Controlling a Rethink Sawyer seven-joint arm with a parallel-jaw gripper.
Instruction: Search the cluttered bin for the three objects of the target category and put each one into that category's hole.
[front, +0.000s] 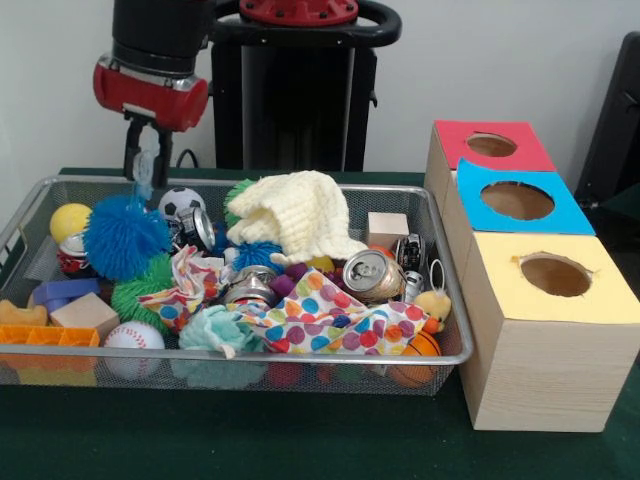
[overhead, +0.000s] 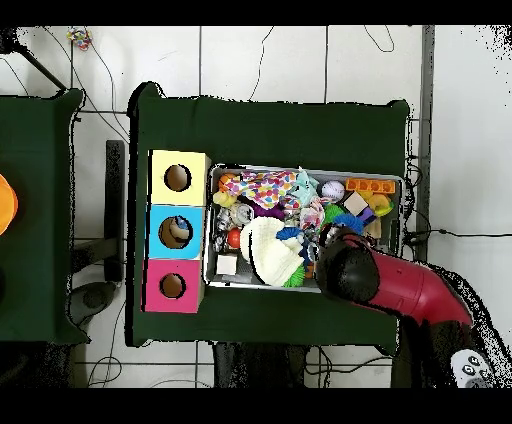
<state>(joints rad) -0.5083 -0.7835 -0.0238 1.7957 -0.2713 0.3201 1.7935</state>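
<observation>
My gripper (front: 148, 165) hangs over the far left corner of the wire bin (front: 300, 357). It is partly open around a pale strand of the blue fuzzy ball (front: 122, 237), which sits just below it. Other balls lie around: a soccer ball (front: 181, 203), a yellow ball (front: 70, 221), a baseball (front: 133, 338) and a small basketball (front: 423, 345). Beside the bin stand three boxes with round holes: red (front: 491, 145), blue (front: 517, 200) and yellow (front: 555, 274). In the overhead view the red arm (overhead: 400, 285) hides the gripper.
The bin also holds a cream knit hat (front: 300, 213), a polka-dot cloth (front: 320, 320), a crushed can (front: 372, 275), a wooden cube (front: 387, 228), an orange plastic block (front: 48, 336) and a green fuzzy ball (front: 140, 290). Green cloth covers the table (front: 300, 440).
</observation>
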